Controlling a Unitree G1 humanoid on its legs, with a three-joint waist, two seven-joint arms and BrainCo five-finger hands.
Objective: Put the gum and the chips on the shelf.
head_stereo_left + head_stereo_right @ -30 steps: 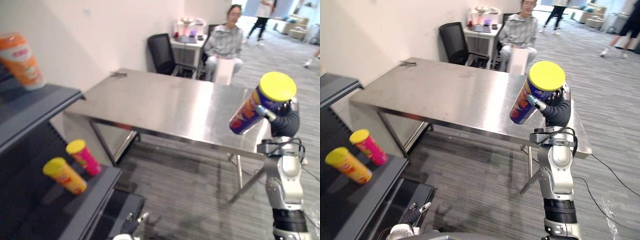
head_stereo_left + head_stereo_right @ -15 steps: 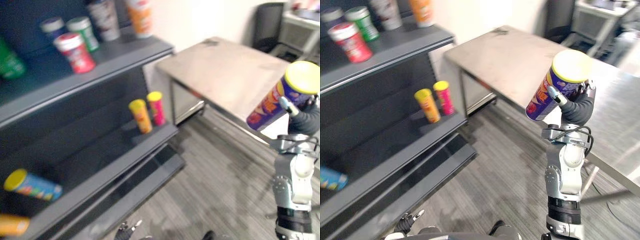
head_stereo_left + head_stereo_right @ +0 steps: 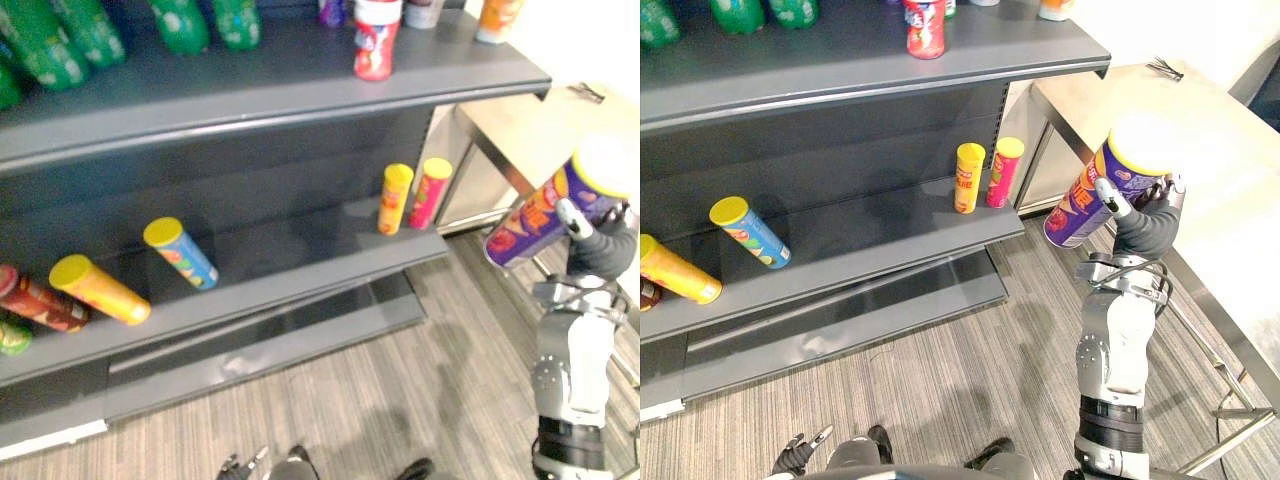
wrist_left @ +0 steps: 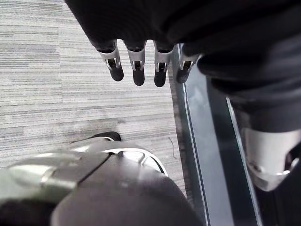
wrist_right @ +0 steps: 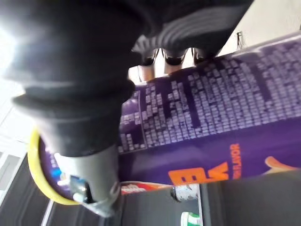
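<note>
My right hand (image 3: 1145,228) is shut on a purple chips can with a yellow lid (image 3: 1098,197), held tilted at chest height, to the right of the dark grey shelf unit (image 3: 880,75). The can's lid end points up and away from the shelf. In the right wrist view the fingers (image 5: 165,52) and the thumb curl round the purple can (image 5: 225,117). My left hand (image 4: 136,70) hangs low over the floor with its fingers straight and holds nothing; it also shows at the bottom edge (image 3: 240,466).
The middle shelf board (image 3: 300,250) carries upright yellow (image 3: 394,198) and pink (image 3: 430,192) cans, plus a blue can (image 3: 181,253) and an orange can (image 3: 100,290) also upright. Green bottles and a red can (image 3: 376,42) stand on the upper board. A steel table (image 3: 1210,170) is at the right.
The camera has swung left from the table to face the shelf. My right hand still holds the purple can up, at much the same place in the view.
</note>
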